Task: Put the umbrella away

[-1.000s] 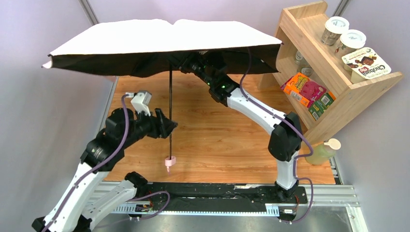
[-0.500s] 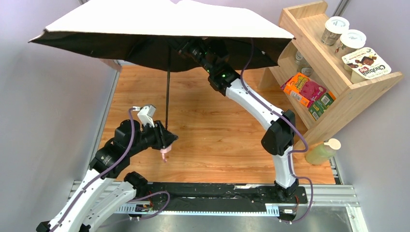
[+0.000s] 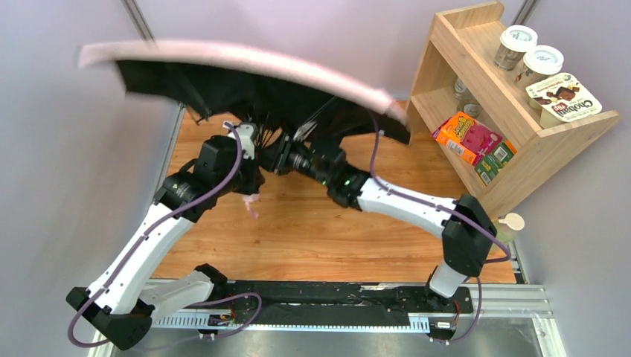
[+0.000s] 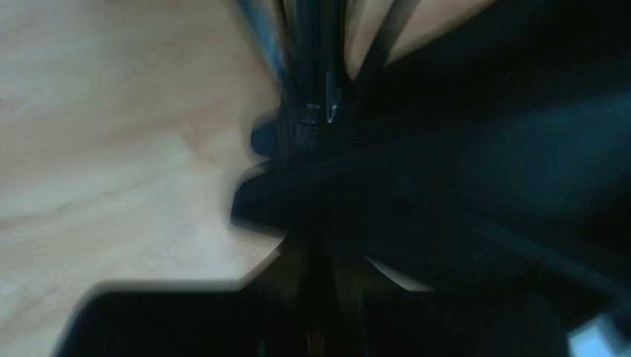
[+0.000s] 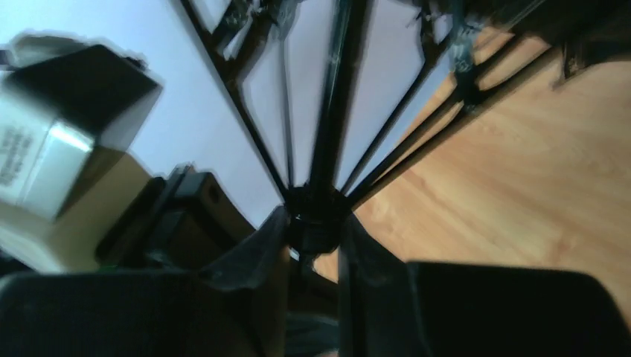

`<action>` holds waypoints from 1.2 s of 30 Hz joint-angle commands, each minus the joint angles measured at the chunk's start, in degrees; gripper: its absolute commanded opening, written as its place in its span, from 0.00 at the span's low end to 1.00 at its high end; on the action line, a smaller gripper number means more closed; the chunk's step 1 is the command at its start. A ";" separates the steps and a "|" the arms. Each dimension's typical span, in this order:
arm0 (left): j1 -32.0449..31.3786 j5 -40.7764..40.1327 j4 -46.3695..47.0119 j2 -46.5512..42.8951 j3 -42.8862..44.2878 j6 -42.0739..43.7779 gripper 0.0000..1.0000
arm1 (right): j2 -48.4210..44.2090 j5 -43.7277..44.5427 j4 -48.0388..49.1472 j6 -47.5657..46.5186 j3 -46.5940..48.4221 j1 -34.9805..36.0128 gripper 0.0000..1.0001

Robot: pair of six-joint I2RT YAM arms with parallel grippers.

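Note:
The umbrella [image 3: 245, 63] is open, pale pink on top and black underneath, tilted low over the back of the table and blurred by motion. Its pink strap [image 3: 251, 202] dangles under the left arm. My left gripper [image 3: 257, 172] is under the canopy, shut on the dark shaft [image 4: 316, 67], which runs straight between the jaws of the left gripper [image 4: 318, 297]. My right gripper [image 3: 281, 160] is close beside it. In the right wrist view the right gripper [image 5: 316, 238] clamps the black hub [image 5: 316, 212] where the ribs [image 5: 402, 141] meet.
A wooden shelf [image 3: 513, 126] with cups and snack boxes stands at the right, near the canopy's edge. A green bottle [image 3: 497, 232] sits by the shelf's foot. Walls close in on the left and the back. The wooden table [image 3: 335, 238] shows in front.
The umbrella has dropped and tilted, its right side lower. My left arm has shut on the shaft just under the canopy. The right arm has lowered.

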 commanded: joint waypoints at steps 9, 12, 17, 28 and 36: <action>1.17 -0.35 17.39 -9.35 -5.75 -3.02 0.06 | 1.99 -6.43 4.32 2.68 -2.52 0.49 0.00; 1.17 2.28 11.17 -11.02 -6.89 -4.60 0.65 | 1.82 -6.43 3.26 2.77 -0.32 -1.62 0.00; 1.17 6.49 6.40 -24.26 -14.35 -5.66 0.75 | 4.09 -10.82 -1.76 2.15 7.67 -6.01 0.00; 1.17 29.44 6.14 -39.33 -0.69 -0.40 0.74 | 10.08 -36.13 6.15 -2.32 12.00 -18.41 0.00; 1.17 14.48 2.45 -30.99 21.55 -0.03 0.88 | 8.23 -42.12 6.69 -7.15 7.16 -21.75 0.00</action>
